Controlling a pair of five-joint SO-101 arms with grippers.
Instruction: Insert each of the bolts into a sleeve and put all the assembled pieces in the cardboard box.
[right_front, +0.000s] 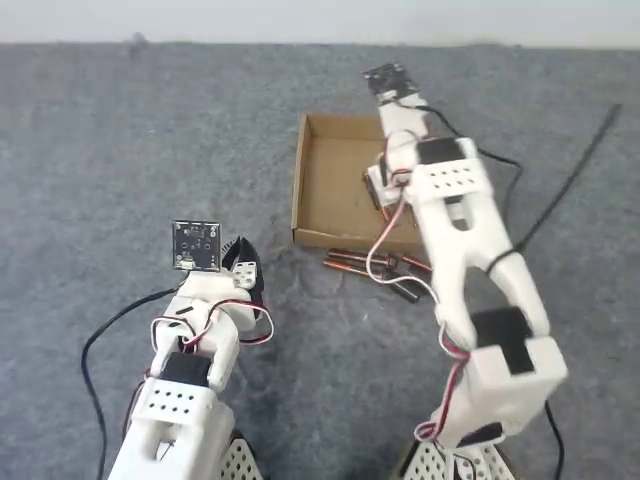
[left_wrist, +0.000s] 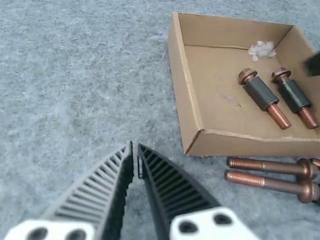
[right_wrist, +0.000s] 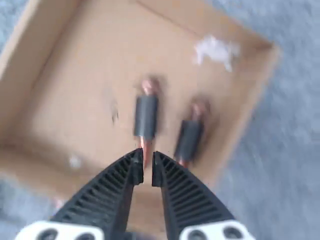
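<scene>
Two assembled pieces (left_wrist: 261, 96) lie in the cardboard box (left_wrist: 182, 75), so the right gripper (right_wrist: 147, 161) hangs over them, fingers barely parted, empty. Three bare bolts (left_wrist: 260, 164) lie on the table (right_front: 120, 150) by its near wall; the left gripper (left_wrist: 135, 150) waits left, fingers pressed together

Grey carpeted bench (right_front: 120, 130) is carrying the cardboard box (right_front: 298, 180). Bare bolts (left_wrist: 265, 165) are lying just beside its near wall, and a black cable (right_front: 95, 350) is trailing across.

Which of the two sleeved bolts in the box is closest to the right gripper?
The sleeved bolt lying straight ahead of the right gripper; the other sleeved bolt lies aside.
</scene>
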